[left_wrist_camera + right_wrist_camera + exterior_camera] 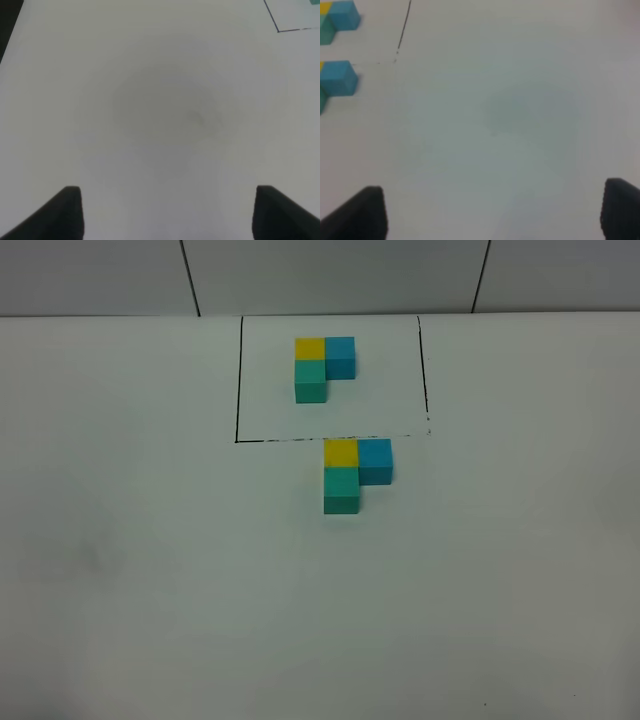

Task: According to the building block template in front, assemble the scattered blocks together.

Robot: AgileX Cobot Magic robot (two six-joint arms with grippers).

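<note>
Fingers (75, 210) spread; scattered blocks (352, 473) L-shaped

Six cubes (341, 476), two per colour

yellow, sky-blue, teal-green scattered blocks (352, 472)

No readable text, label, brand, number or sign appears in any view; the cubes' faces are plain and unmarked
</note>
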